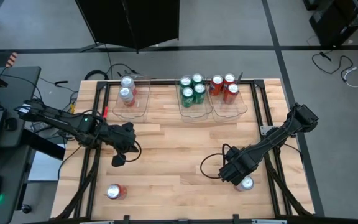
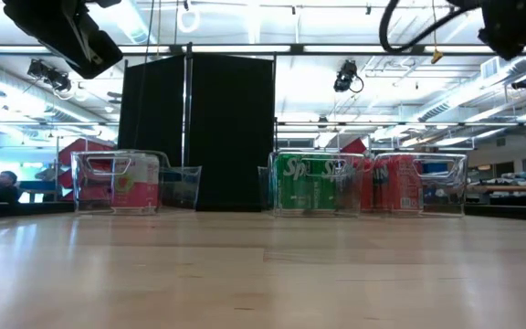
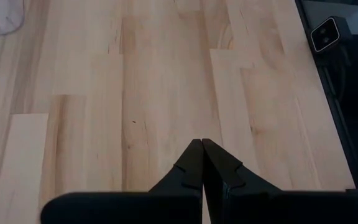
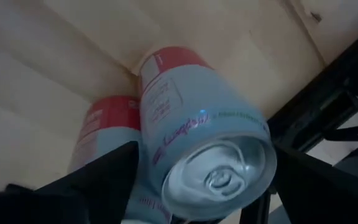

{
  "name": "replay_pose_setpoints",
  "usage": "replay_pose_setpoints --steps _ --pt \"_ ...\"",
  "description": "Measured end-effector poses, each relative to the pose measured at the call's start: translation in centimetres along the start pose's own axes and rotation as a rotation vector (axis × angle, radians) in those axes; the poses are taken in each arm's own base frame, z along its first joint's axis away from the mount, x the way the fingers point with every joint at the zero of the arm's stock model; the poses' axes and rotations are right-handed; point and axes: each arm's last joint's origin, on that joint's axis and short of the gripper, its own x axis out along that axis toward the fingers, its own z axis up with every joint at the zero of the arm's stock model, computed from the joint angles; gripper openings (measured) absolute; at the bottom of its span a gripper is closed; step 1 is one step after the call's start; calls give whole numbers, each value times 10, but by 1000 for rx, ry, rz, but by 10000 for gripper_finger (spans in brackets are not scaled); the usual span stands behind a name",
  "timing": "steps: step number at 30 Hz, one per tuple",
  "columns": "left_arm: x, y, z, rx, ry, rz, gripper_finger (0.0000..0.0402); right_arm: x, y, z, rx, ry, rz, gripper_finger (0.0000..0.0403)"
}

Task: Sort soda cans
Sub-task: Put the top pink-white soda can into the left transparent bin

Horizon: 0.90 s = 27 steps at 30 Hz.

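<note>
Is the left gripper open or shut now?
Shut. In the left wrist view the left gripper shows its two dark fingertips pressed together, with nothing between them, above the bare wooden table.

Your table (image 1: 185, 155) is pale wood planking, butt-jointed, smooth with a satin sheen; it mirrors the ceiling lights in the low view. At 12 o'clock, three bins (image 1: 195, 111) of clear glossy plastic, see-through walls. Inside them, soda cans (image 1: 192, 91): printed metal bodies, bright bare-metal tops. The silver-white can (image 4: 197, 149) between the right gripper's (image 1: 240, 180) jaws has a glossy printed skin, red band, and a shiny stamped-metal lid. Left gripper's (image 3: 202, 163) jaws are matt black, plastic-looking. Table frame (image 1: 263, 106) reads as dark matt metal rail. Behind, at 12 o'clock, a matt black screen panel (image 2: 199, 132).
</note>
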Motion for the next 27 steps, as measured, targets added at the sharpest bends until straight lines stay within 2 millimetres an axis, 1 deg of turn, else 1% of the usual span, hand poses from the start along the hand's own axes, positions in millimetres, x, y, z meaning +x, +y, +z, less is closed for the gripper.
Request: replay_pose_setpoints --steps 3,7,10,13,16,20,23,27 --pt "0 0 0 -15 1 0 3 6 0 1 1 8 -4 322" --pt "0 0 0 -21 1 0 3 6 -1 2 0 6 -1 277" --pt "0 0 0 -28 0 0 3 2 1 7 -6 -17 20 272" --pt "0 0 0 -49 0 0 3 -8 4 19 -16 -60 78 272" --pt "0 0 -1 -52 6 2 3 -17 5 38 -36 -128 128 272" --pt "0 1 -3 -52 32 18 3 -32 8 74 -70 -208 251 272" --pt "0 2 -6 -51 51 47 2 -39 11 103 -117 -248 238 272" --pt "0 2 -5 -51 39 47 1 -59 28 144 -232 -318 225 272"
